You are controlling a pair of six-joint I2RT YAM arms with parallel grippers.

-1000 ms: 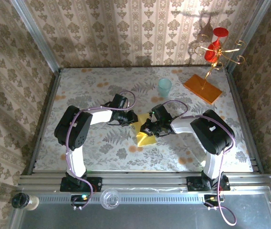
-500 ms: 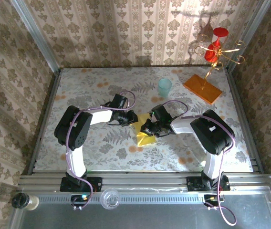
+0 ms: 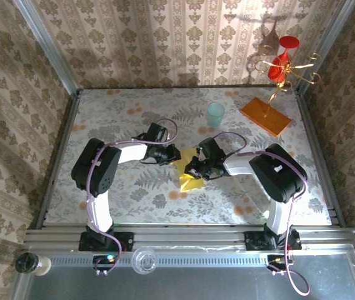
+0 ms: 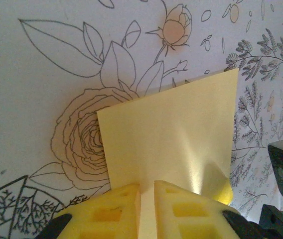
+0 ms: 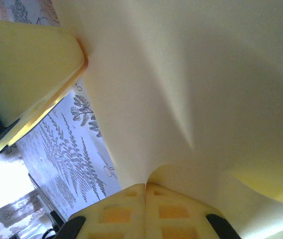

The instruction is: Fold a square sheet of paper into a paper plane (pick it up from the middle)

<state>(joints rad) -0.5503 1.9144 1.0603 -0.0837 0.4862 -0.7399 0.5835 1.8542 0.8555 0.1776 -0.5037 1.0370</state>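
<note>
The square sheet of paper (image 3: 193, 182) is yellow and lies bent on the table's middle, held by the right gripper only. My left gripper (image 3: 176, 154) rests slightly open at its far-left edge. In the left wrist view the sheet (image 4: 171, 129) runs into the narrow slit between the yellow fingers (image 4: 106, 211) of that gripper (image 4: 147, 191). My right gripper (image 3: 192, 169) pinches the sheet from the right. In the right wrist view this gripper (image 5: 145, 188) is pressed shut on a curled fold of the paper (image 5: 206, 74). A paper plane is out of view; the sheet has no dart shape.
A pale teal cup (image 3: 215, 114) stands behind the grippers. An orange slab (image 3: 265, 116) with a gold stand holding red glasses (image 3: 284, 59) sits at the back right. Papered walls close in the floral table (image 3: 121, 187) on three sides.
</note>
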